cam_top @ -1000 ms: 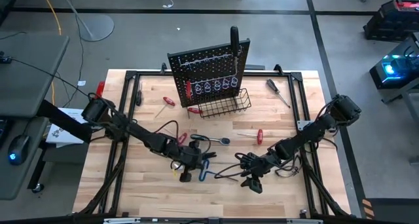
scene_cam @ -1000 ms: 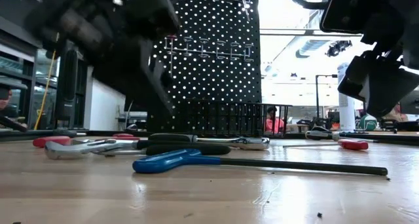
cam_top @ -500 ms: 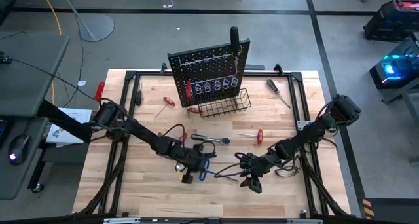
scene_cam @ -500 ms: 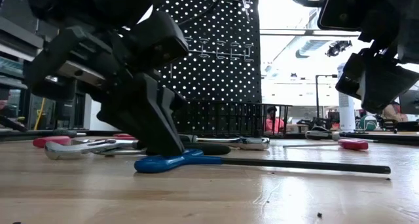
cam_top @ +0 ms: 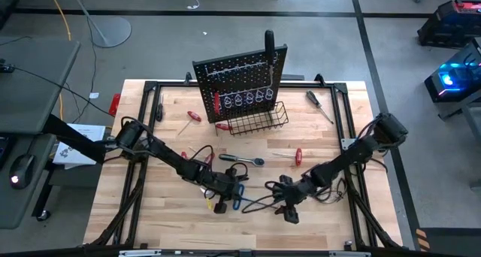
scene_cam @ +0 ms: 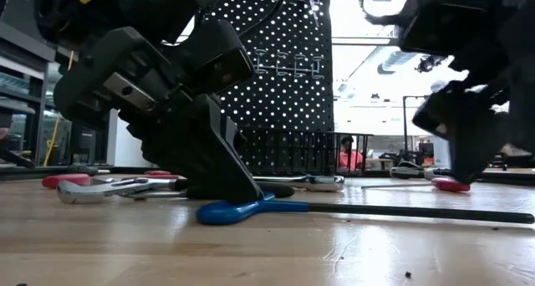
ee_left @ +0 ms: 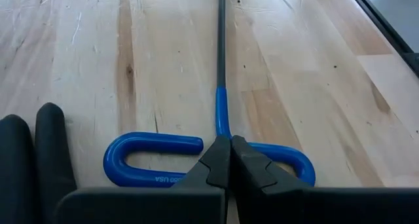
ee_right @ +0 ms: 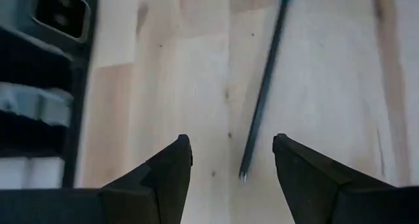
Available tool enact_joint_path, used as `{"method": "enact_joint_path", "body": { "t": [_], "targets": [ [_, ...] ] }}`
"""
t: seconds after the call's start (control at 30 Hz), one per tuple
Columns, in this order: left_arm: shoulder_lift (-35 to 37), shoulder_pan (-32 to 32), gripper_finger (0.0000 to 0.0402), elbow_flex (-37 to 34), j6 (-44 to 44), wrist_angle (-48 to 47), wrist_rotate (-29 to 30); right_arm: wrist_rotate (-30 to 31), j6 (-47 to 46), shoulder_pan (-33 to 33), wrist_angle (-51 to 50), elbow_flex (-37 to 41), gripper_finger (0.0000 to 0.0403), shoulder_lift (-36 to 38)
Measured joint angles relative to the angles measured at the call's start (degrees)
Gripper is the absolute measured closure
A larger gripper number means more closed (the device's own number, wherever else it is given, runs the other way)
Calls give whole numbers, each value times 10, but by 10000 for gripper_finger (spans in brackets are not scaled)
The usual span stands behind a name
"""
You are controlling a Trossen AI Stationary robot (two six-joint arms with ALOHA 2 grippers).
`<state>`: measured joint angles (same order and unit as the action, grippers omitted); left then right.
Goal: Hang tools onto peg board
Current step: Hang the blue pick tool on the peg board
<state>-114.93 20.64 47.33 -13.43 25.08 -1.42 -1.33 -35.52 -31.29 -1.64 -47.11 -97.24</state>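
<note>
A blue T-shaped hex key [ee_left: 219, 129] lies flat on the wooden table, its long dark shaft [scene_cam: 401, 211] running toward the table's right. My left gripper [ee_left: 229, 149] is shut, with its tips down at the middle of the blue handle. My right gripper [ee_right: 232, 152] hovers open above the shaft's free end [ee_right: 243, 175], touching nothing. The peg board [cam_top: 240, 80] stands upright at the far middle with a wire basket [cam_top: 259, 120] at its foot. Other tools lie loose: a silver wrench [cam_top: 242, 160] and red-handled screwdrivers [cam_top: 194, 116] [cam_top: 297, 156]. My left gripper presses its shut fingertips [scene_cam: 242, 190] against the blue handle's middle [ee_left: 222, 126], where the shaft joins it. The fingers slant down from the table's left and far side. The key lies flat on the table under them.
A black-handled screwdriver [cam_top: 316, 103] lies at the far right. Thin black cables [cam_top: 259, 199] loop between the two grippers. Black frame rails [cam_top: 347, 129] run along the table's sides. Bare wood lies near the front edge [cam_top: 240, 234].
My left gripper has come down, still shut, onto the blue handle and gone a little toward the table's near right. The hex key has slid flat along the table toward the right edge. My right gripper has sunk slightly and rolled, staying open.
</note>
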Motion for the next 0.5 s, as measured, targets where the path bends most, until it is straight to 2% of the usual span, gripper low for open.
{"method": "enact_joint_path", "body": {
  "t": [0.17,0.3,0.4,0.5],
  "targets": [
    [0,-3,402,0,-16,0,0,36,46,0,-160,-128,199,-94],
    [0,-3,402,0,-26,1,0,84,7,-6,-284,-216,207,-159],
    [0,-3,402,-1,-34,2,0,87,-28,-13,-317,-242,240,-194],
    [0,-4,402,-1,-42,4,1,93,-41,-23,-327,-251,308,-213]
  ]
}}
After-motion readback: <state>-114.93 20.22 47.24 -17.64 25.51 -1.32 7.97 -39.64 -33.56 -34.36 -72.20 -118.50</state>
